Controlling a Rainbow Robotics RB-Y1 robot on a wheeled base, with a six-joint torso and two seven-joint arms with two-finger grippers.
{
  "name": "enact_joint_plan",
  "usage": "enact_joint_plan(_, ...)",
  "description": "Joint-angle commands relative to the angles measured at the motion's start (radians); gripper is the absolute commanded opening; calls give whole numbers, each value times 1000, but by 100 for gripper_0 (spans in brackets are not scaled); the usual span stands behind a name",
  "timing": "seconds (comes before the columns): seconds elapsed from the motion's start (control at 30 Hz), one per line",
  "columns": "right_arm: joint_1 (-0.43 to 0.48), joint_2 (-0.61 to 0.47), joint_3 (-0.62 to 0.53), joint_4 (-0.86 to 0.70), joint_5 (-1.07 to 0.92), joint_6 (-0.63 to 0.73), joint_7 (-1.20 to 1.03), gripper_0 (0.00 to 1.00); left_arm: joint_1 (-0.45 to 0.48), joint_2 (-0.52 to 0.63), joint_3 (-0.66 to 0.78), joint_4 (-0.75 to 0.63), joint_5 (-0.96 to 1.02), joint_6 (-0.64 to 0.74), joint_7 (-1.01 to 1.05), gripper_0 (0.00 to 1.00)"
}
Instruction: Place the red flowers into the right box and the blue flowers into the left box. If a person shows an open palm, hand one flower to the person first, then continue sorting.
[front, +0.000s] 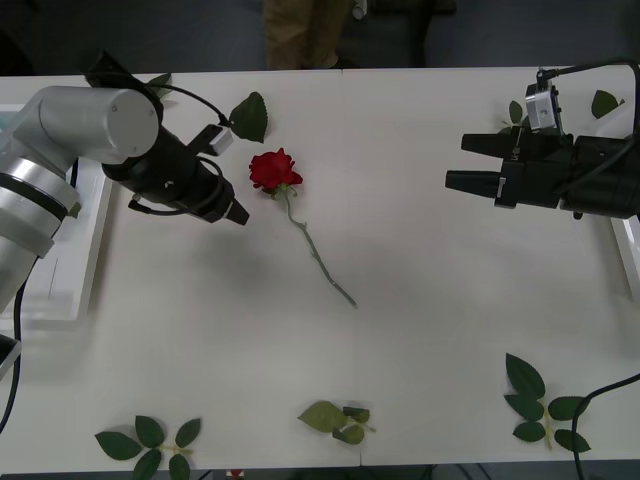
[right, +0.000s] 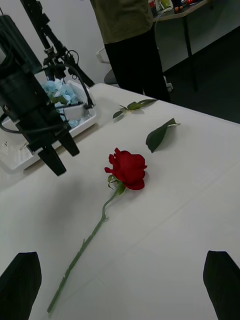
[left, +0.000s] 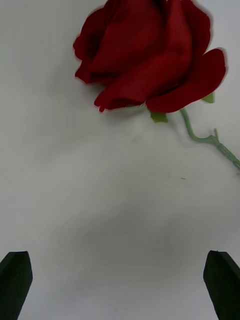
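left gripper poised beside the rose head

we see 1 red rose (front: 274, 169) lying flat mid-table, head toward the far edge, stem running toward us and to the right. our left gripper (front: 238, 212), jaws apart and empty, hovers low just left of the head, nearer than the right gripper (front: 455, 162), which waits open, well apart. the left box (right: 75, 125) holds blue flowers (right: 55, 90).

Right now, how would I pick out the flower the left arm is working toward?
On the white table, look just ahead of the open left gripper, left of centre. There lies a red rose, its thin green stem trailing toward the table's middle. It is the only bloom on the tabletop; everything else scattered there is loose green leaves.
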Motion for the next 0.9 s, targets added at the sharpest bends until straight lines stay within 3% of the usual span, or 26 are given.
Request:
enact_joint_plan(0.03, -15, 6, -22, -17, -41, -5, -40, 94, -75, -10, -150, -26, -24, -3, 221, 100)
enact_joint_plan(0.2, -3, 7, -22, -17, -41, -13, -40, 94, -127, -22, -268, -31, -31, -3, 460, 100)
enact_joint_plan(0.43, -3, 7, -22, -17, -51, -36, -40, 94, -167, -84, -295, -31, -47, -5, 741, 100)
enact_joint_plan(0.77, -3, 7, -19, -17, -51, -66, -40, 94, -172, -217, -341, -5, -294, -9, 1039, 100)
enact_joint_plan(0.9, -3, 9, -19, -17, -51, -68, -40, 94, -172, -245, -409, 44, -366, -78, 1154, 100)
